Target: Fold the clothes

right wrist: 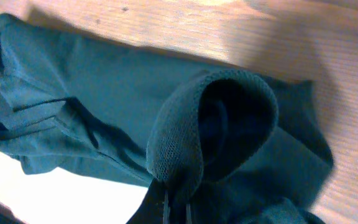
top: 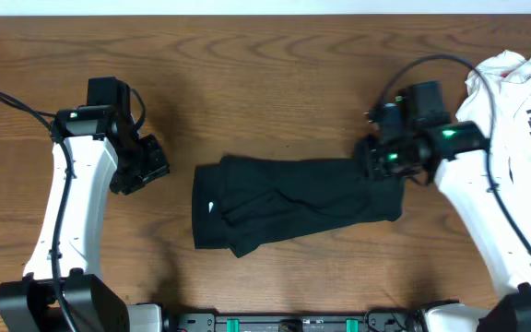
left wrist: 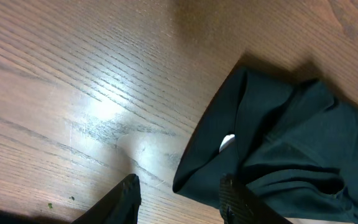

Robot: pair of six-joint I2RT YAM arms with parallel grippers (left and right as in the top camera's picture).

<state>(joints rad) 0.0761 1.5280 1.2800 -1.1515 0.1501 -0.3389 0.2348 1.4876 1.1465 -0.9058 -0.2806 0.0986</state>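
Black garment (top: 293, 198), near the worktop's front edge, is pinched by the right gripper (top: 382, 170); the left gripper (top: 147, 166) is partly open, empty.

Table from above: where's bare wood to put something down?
Bare: the wide table strip beyond the black garment, and the gap between it and the left gripper. Crowded: the right, where the right gripper pinches the garment beside the white clothes.

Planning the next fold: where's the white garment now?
Overhead, the white garment lies at the right edge of the table, beside the right arm, apart from the black garment.
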